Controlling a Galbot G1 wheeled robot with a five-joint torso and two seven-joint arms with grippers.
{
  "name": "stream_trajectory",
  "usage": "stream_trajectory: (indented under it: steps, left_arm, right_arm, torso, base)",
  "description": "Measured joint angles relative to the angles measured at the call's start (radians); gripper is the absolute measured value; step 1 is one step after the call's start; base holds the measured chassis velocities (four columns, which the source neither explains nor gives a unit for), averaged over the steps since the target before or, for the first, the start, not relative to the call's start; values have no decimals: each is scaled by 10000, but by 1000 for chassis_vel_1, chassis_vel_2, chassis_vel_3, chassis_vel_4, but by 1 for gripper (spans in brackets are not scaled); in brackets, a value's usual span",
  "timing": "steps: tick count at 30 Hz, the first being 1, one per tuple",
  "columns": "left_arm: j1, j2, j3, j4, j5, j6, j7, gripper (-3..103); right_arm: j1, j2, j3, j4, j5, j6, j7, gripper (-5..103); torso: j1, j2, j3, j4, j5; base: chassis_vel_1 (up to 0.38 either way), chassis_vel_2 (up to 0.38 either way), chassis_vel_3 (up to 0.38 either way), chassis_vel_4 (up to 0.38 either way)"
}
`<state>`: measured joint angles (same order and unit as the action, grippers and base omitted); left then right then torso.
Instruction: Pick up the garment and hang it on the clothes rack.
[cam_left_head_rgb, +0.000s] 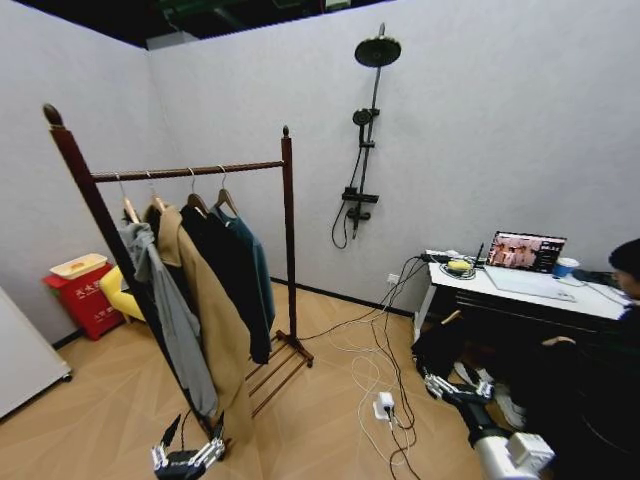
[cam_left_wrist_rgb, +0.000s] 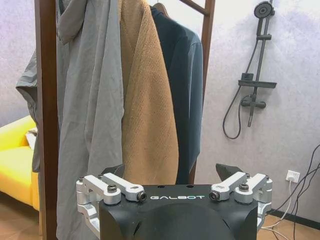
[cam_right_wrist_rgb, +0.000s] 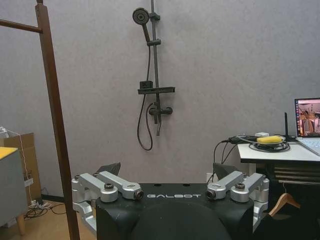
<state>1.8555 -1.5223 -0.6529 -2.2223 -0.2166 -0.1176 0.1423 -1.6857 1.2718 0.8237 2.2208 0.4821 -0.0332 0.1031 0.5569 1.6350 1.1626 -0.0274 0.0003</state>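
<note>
The clothes rack (cam_left_head_rgb: 190, 171) stands left of centre, a tall dark-brown frame with knobbed posts and a low slatted shelf. The garment (cam_left_head_rgb: 263, 268), a dark teal sweatshirt on a wooden hanger, hangs at the rail's right end, beside a black coat (cam_left_head_rgb: 228, 275). My left gripper (cam_left_head_rgb: 192, 434) is low in front of the rack, open and holding nothing. In the left wrist view my left gripper (cam_left_wrist_rgb: 171, 172) faces the hanging clothes, with the garment (cam_left_wrist_rgb: 194, 85) behind them. My right gripper (cam_left_head_rgb: 437, 384) is open and holding nothing, low at the right near the desk. In the right wrist view my right gripper (cam_right_wrist_rgb: 166, 170) faces the wall, and a rack post (cam_right_wrist_rgb: 55, 115) stands beside it.
A tan coat (cam_left_head_rgb: 205, 300) and a grey hooded jacket (cam_left_head_rgb: 165, 300) also hang on the rail. Cables and a power strip (cam_left_head_rgb: 384, 404) lie on the floor. A desk (cam_left_head_rgb: 520, 292) with a laptop and a seated person is at the right. A red bin (cam_left_head_rgb: 82, 295) and a shower fixture (cam_left_head_rgb: 362, 130) stand against the walls.
</note>
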Motion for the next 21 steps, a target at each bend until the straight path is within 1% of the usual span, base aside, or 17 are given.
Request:
stream_trajectory:
  steps: [2, 3, 5, 8, 14, 15, 21]
  left_arm:
    - [0, 0, -1, 0, 0, 0, 0, 100]
    - [0, 0, -1, 0, 0, 0, 0, 100]
    - [0, 0, -1, 0, 0, -1, 0, 100]
    - [1, 0, -1, 0, 0, 0, 0, 100]
    - [2, 0, -2, 0, 0, 0, 0, 100]
    - [2, -1, -2, 0, 0, 0, -1, 100]
    - [2, 0, -2, 0, 0, 0, 0, 100]
  right_arm:
    - [2, 0, 0, 0, 0, 0, 0, 100]
    - [2, 0, 0, 0, 0, 0, 0, 100]
    - [2, 0, 0, 0, 0, 0, 0, 100]
    - [0, 0, 0, 0, 0, 0, 0, 100]
    - [-3, 0, 0, 0, 0, 0, 0, 100]
    - [-2, 0, 0, 0, 0, 0, 0, 100]
    - [-2, 0, 0, 0, 0, 0, 0, 100]
  torso:
    - [0, 0, -1, 1, -2]
    - [0, 0, 0, -4, -4]
    - [-2, 1, -1, -6, -3]
    - [-10, 6, -4, -6, -3]
    - [-13, 8, -5, -6, -2]
    - [-12, 8, -4, -3, -3]
    - [-11, 7, -4, -5, -3]
  base:
    - [-47, 56, 63, -44]
    - [0, 0, 0, 0]
    - [0, 0, 0, 0]
    - [-11, -29, -63, -29]
    - [-33, -70, -62, -31]
    - [-62, -67, -63, -57]
    - [-98, -77, -66, -91]
